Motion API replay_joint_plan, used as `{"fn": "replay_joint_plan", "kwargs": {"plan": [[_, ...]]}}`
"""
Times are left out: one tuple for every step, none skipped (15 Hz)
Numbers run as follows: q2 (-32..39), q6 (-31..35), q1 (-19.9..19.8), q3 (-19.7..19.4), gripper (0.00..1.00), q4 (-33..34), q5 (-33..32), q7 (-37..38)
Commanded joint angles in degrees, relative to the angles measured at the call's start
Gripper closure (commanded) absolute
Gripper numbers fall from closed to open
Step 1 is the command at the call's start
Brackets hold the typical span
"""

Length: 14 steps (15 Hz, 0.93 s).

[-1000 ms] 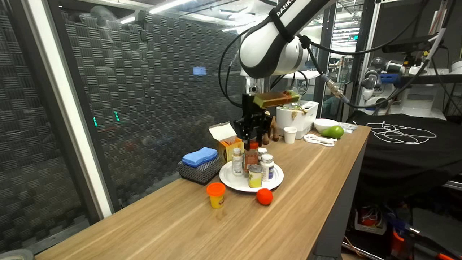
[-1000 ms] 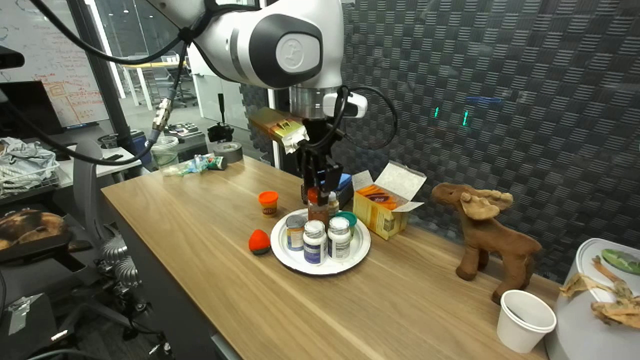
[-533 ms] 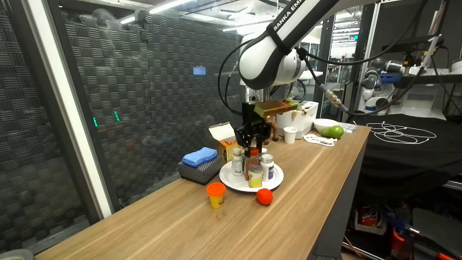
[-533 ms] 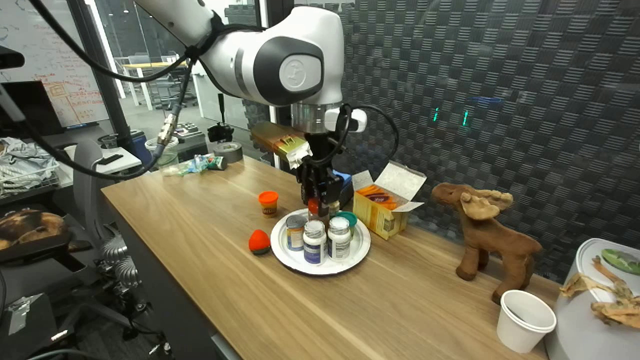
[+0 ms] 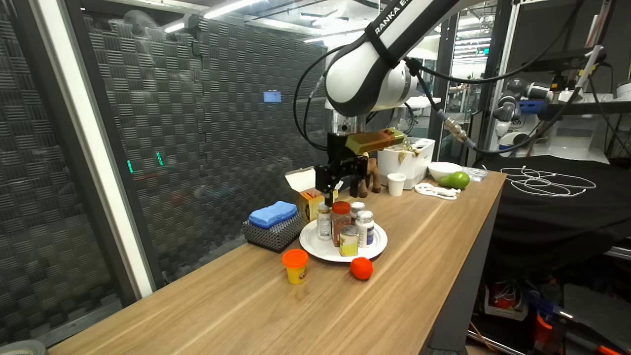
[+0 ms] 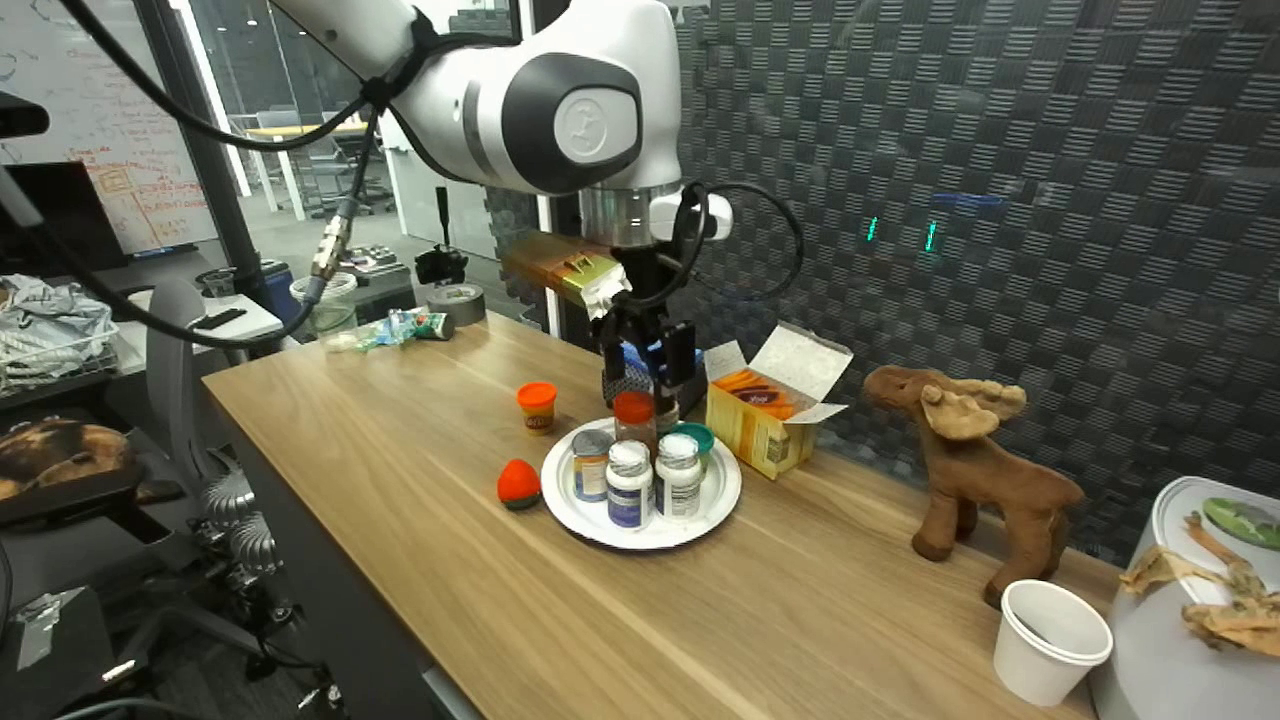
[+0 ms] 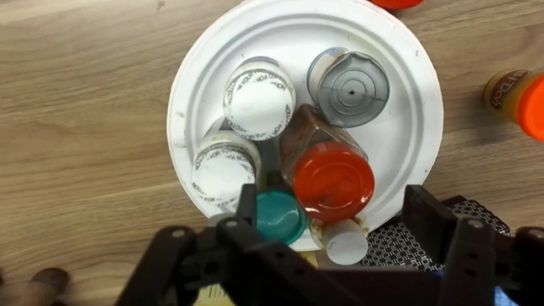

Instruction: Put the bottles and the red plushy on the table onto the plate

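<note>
The gripper (image 7: 330,202) is spread and lifted clear, the red-capped bottle (image 5: 340,224) just released on the plate (image 6: 700,525); the plushy (image 6: 518,482), beside it on the table (image 6: 820,620), seemingly must be placed next.

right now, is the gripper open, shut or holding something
Gripper: open, jaws apart above the red-capped bottle, holding nothing.
</note>
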Motion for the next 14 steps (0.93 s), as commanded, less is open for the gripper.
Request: {"fn": "replay_joint_plan", "kwargs": {"plan": [[-4.15,1.05,0.99,-0.58,0.00,-1.75,-3.90,0.24],[-5.23,0.85,1.34,-0.68,0.00,-1.96,-5.19,0.67],[-6.26,0.53,1.58,-0.58,0.00,-2.09,-6.25,0.91],[-7.52,-0.21,1.83,-0.11,0.00,-2.33,-6.56,0.91],[-8.48,-0.69,2.22,0.22,0.00,-2.41,-7.01,1.22],[-9.97,-0.91,2.99,0.67,0.00,-3.23,-7.46,1.77],[-11.17,-0.87,3.86,1.12,0.00,-3.98,-7.90,2.57],[-12.29,-0.87,4.68,1.74,0.00,-4.72,-8.15,3.29],[-13.58,-0.35,5.57,2.54,0.00,-6.37,-8.18,3.99],[-14.41,-0.24,6.36,3.36,0.00,-7.32,-8.06,4.88],[-15.12,-0.08,7.09,4.16,0.00,-8.93,-7.90,5.84],[-15.44,0.36,7.76,4.95,0.00,-10.21,-7.83,6.68],[-15.60,1.03,8.31,5.76,0.00,-11.68,-7.64,7.24],[-15.21,1.90,8.80,6.48,0.00,-12.93,-7.61,7.53]]}}
